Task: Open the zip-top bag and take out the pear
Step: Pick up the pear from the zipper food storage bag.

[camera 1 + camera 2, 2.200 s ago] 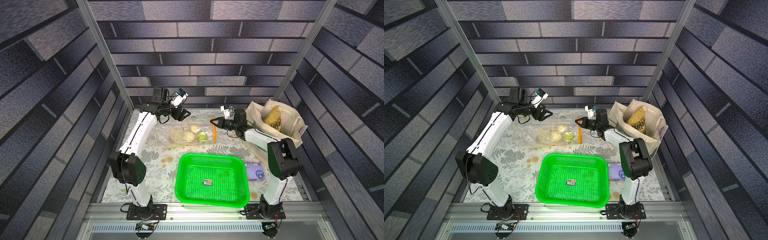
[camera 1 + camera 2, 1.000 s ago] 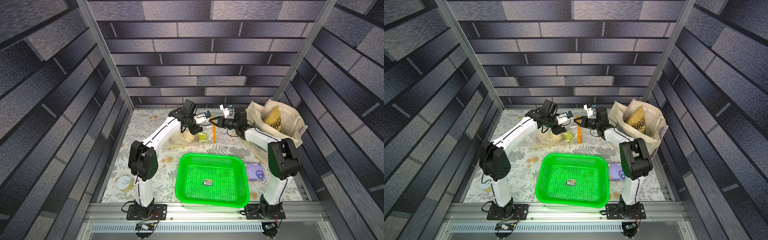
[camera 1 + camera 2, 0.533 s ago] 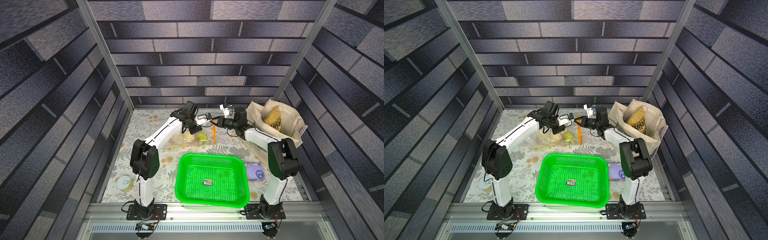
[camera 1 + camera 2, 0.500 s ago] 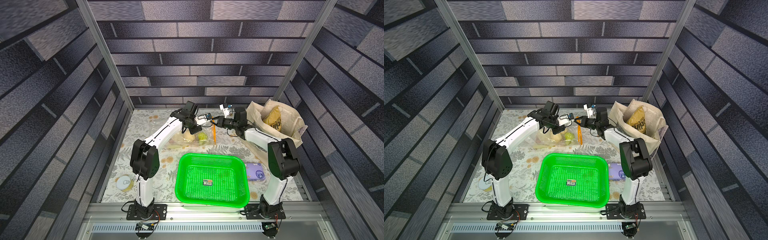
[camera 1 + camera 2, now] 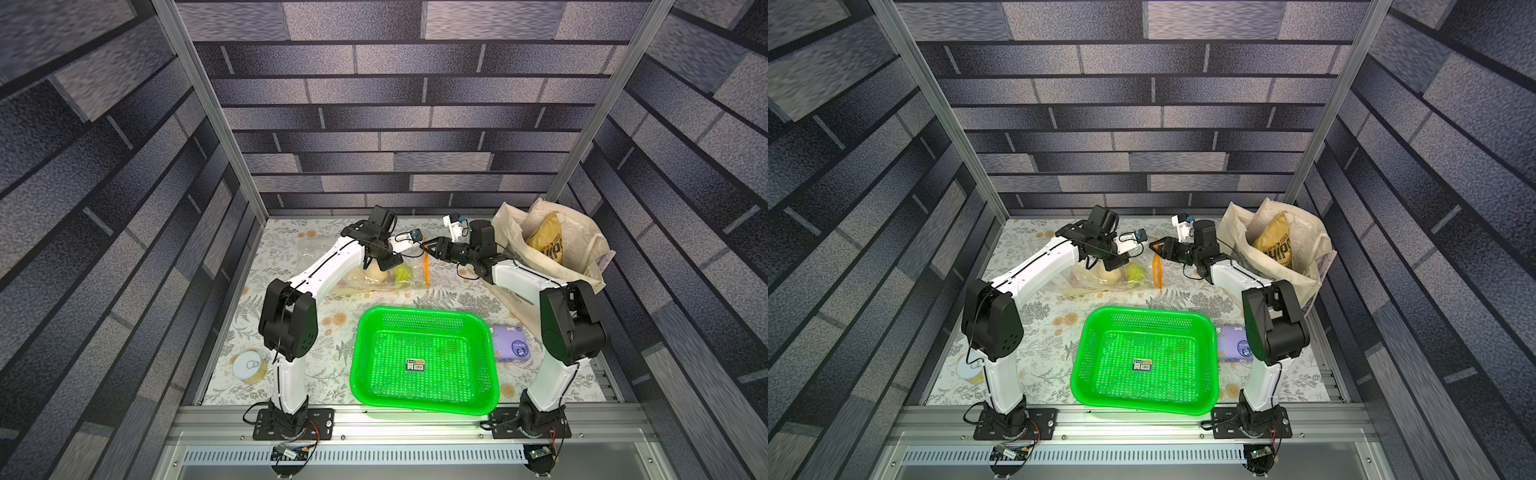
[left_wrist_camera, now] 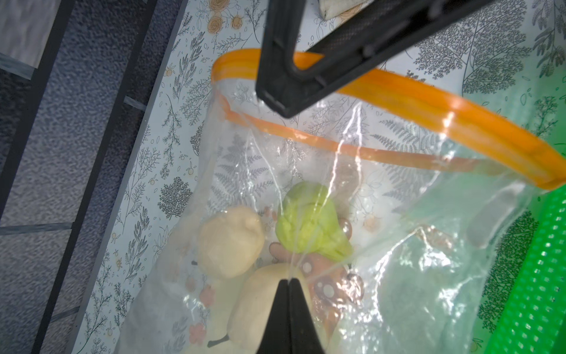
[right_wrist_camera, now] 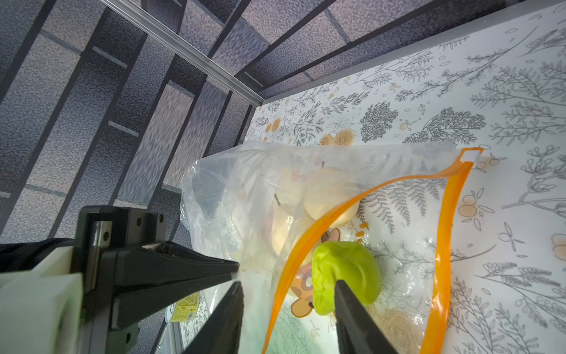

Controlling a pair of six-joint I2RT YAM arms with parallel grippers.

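Left wrist view: bag (image 6: 398, 245) mouth gapes, orange strip (image 6: 428, 101) bowed apart
Clear top film is pinched by the left gripper (image 6: 288, 283) above the pear (image 6: 254, 300) inside; the right gripper (image 7: 287, 282) hangs spread over the mouth, both arms reaching rearward; basket (image 5: 424, 316) just in front, tote (image 5: 511, 224) at the right wall, bare mat (image 5: 332, 232) behind

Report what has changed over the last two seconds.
The left pincer came forward from behind the zip-top bag, moved over it and closed on its clear film. The right pincer, earlier clamped on the orange zip strip, has opened; the strip now runs between its parted jaws. The green basket and the canvas tote stayed where they were.
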